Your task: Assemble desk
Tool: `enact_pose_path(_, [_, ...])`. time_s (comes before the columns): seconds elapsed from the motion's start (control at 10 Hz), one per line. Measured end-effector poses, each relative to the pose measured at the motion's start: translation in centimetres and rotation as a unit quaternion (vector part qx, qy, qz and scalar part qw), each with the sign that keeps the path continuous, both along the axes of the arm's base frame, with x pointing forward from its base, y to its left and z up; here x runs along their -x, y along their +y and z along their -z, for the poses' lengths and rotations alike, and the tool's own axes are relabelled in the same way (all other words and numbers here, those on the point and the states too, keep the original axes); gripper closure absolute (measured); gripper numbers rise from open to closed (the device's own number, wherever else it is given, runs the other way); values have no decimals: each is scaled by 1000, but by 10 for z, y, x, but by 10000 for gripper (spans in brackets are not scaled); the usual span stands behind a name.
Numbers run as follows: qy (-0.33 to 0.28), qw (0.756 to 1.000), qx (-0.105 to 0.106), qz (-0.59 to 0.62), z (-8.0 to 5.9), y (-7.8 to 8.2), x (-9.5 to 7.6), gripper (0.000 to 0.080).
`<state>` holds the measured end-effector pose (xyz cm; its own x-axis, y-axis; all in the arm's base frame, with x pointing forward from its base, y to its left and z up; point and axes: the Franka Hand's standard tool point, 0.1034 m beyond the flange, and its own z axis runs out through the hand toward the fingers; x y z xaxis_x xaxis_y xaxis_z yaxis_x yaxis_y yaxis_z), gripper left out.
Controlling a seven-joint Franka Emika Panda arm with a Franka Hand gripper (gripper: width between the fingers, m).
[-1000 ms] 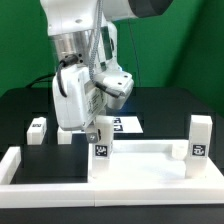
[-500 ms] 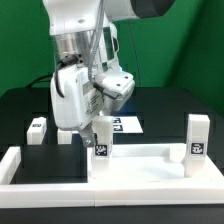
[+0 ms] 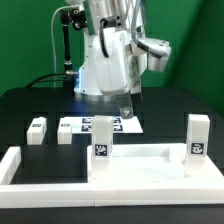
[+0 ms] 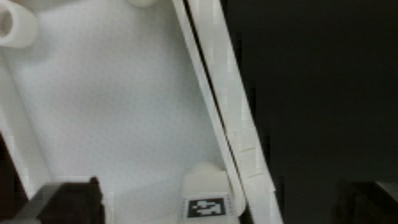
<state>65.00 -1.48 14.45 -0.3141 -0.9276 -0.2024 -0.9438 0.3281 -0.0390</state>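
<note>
EXTERIOR | gripper (image 3: 127, 106) hangs above marker board (image 3: 108, 125), mid-table | tabletop panel (image 3: 140, 160) at table (image 3: 170, 105) front edge, inside border wall (image 3: 20, 165); upright leg (image 3: 101, 141) on it | loose legs (image 3: 38, 129) toward the exterior view's left edge | WRIST | fingers (image 4: 68, 198) spread wide, gripping nothing; tagged leg (image 4: 208, 198) on the panel, by its rim

Arm (image 3: 103, 62): glossy white rounded shells, grey seams at the joints. Boxy white-and-grey camera module (image 3: 154, 50) mounted near the wrist, thin dark cables (image 3: 131, 18) running above it. Gripper (image 3: 126, 110) body white, jaws dark; in the wrist view they show only as blurred black tips.
</note>
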Motion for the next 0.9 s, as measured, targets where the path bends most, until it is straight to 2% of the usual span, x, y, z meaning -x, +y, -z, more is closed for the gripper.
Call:
enact_pose_path(0.4, [4,1000,1,0,5,0,1,151])
enact_pose_path(0.5, [7,1000,1,-7,7,9,8,151])
enact_pose_path(0.7, [16,1000,-2,-25,14,31,43,151])
enact_pose_path(0.9, [45,998,-3,-47,37,39,78,151])
